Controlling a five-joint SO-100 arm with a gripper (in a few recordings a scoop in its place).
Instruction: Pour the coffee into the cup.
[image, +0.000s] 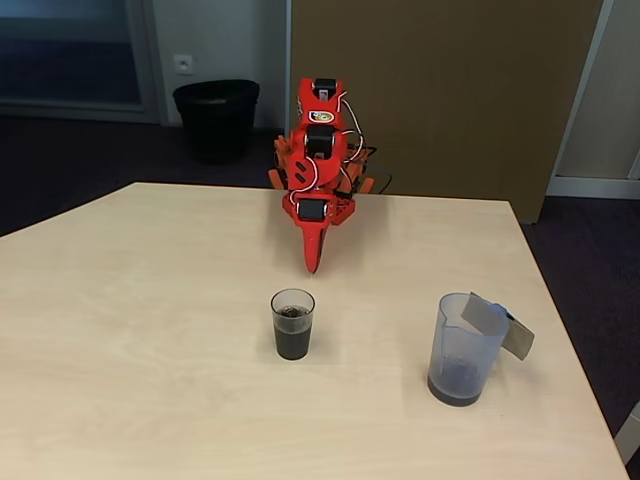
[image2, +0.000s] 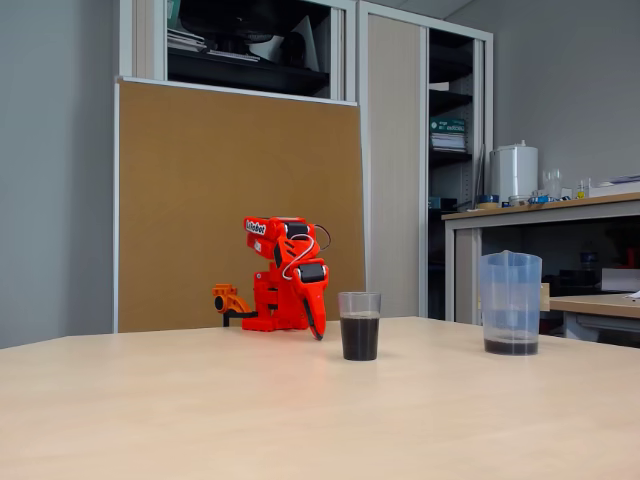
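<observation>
Both fixed views suggest the pour is done: coffee (image: 292, 343) fills the cup (image: 292, 305), pitcher (image: 465, 350) right nearly empty, gripper (image: 314, 262) folded far, closed, holding nothing.

black bin (image: 216, 118) on floor; brown board (image2: 235, 205) behind wooden table (image: 150, 330)

High front view; low side view.

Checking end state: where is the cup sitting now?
In both fixed views the cup, holding dark coffee, stands upright mid-table, just in front of the folded arm's gripper, with the pitcher apart to its right.
</observation>
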